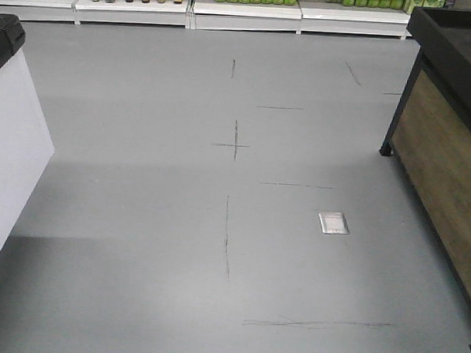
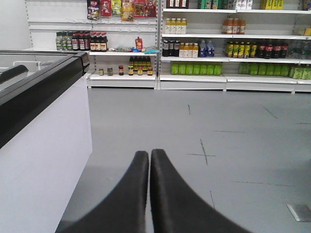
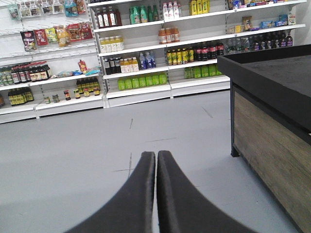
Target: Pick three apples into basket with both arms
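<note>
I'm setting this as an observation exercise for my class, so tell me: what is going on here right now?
Nothing is being handled at this moment. The left hand and the right hand are both shut and empty, pointing ahead over the grey floor of a shop aisle. A white cabinet stands to the left, a wood-panelled stand to the right, and stocked shelves line the far wall. No apples or basket appear in any view, so the picking seemingly has not begun.

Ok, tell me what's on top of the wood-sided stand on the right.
Only its black tray top shows on the wood-sided stand; nothing lies on the visible part. The raised rim and the frame edge hide the rest.
</note>
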{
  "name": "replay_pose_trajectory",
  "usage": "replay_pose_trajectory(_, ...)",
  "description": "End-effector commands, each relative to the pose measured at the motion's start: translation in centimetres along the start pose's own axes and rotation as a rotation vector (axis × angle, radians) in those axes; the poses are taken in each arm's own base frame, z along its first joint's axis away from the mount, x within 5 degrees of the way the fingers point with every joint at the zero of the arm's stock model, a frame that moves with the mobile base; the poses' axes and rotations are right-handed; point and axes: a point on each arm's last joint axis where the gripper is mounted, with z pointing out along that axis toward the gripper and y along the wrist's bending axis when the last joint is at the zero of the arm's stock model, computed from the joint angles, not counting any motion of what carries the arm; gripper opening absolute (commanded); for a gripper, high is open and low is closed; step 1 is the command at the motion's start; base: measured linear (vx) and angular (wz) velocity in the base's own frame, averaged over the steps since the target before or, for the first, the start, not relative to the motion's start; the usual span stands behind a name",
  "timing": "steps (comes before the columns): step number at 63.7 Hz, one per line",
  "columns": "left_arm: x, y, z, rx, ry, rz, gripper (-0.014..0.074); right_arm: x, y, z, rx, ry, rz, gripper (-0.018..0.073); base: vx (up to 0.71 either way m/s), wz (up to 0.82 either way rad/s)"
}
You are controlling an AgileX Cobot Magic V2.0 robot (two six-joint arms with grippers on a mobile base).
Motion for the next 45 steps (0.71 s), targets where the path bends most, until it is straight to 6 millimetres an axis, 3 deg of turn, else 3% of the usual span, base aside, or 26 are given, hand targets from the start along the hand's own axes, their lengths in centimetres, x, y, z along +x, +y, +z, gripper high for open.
replay_pose_trajectory(1,-1.51,-0.09,-0.3,0.007,-0.104,-0.003,-0.0006,-0.28,0.1,-0.05,-0.012,-0.072,-0.016,-0.0004,0.0,0.0)
replay_pose_trajectory(45,-1.51,-0.09,-0.3,0.007,-0.104,-0.003,-0.0006,-0.28,0.1,-0.05,-0.012,-0.072,-0.016,-0.0004,0.0,0.0)
